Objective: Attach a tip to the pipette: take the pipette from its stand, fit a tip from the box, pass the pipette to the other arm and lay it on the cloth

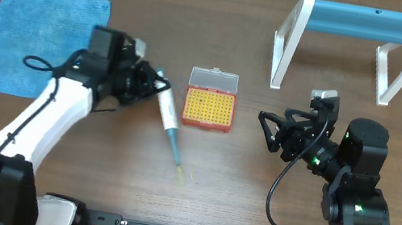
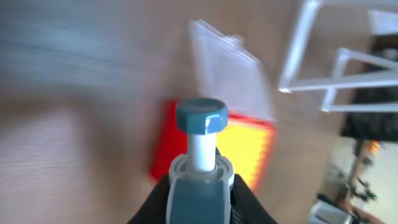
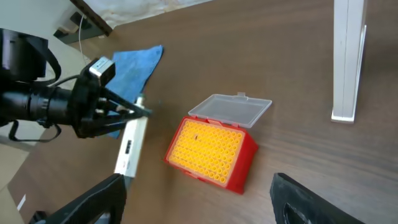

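Left gripper (image 1: 155,84): clamped tight on the upper end of the white and grey-blue pipette (image 1: 168,117), just left of the tip box.
Pipette: slants away from the left gripper toward the arms' bases, narrow end lowest in the top view, with a faint yellow tip (image 1: 178,171) there; its teal plunger button (image 2: 201,116) faces the left wrist camera.
Tip box: red box (image 1: 209,110) with a yellow rack, clear lid open, between the two grippers.
Right gripper (image 1: 270,132): fingers spread wide, holding nothing, right of the box and apart from it.
Cloth: blue cloth (image 1: 39,43) lies flat at the far left of the brown wooden desk (image 1: 237,45).
Stand: white frame with a blue bar (image 1: 367,24), far right.
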Robot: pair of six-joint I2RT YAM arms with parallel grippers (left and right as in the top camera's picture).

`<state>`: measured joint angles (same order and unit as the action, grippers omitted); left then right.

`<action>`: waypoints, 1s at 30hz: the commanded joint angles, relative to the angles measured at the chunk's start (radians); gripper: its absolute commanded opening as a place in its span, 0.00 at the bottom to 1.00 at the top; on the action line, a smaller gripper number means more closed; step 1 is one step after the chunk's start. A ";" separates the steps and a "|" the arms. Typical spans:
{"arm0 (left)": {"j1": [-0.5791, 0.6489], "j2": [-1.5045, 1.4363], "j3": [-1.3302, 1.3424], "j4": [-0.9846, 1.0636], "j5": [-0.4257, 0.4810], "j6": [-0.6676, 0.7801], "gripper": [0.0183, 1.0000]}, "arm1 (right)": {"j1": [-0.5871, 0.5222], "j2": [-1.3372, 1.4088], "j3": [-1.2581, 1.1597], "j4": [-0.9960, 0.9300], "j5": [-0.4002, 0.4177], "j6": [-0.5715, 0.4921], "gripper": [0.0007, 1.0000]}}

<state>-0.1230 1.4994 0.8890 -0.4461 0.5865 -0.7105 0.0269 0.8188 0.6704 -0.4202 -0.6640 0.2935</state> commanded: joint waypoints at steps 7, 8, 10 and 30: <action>0.286 -0.011 0.430 -0.573 -0.177 0.480 0.01 | -0.005 0.039 0.008 0.004 -0.001 0.013 0.76; 0.287 -0.012 0.431 -0.583 -0.185 0.478 0.01 | -0.005 0.040 0.008 0.004 -0.001 0.013 0.76; 0.287 -0.012 0.433 -0.613 -0.229 0.401 0.01 | -0.005 0.040 0.008 0.005 -0.001 0.013 0.76; 0.551 0.912 1.702 -0.956 -0.710 0.862 0.00 | -0.003 0.040 0.008 0.010 0.000 0.095 0.76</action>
<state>0.4206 2.2978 2.4268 -1.4075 -0.0433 0.0044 0.0269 0.8612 0.6708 -0.4137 -0.6636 0.3614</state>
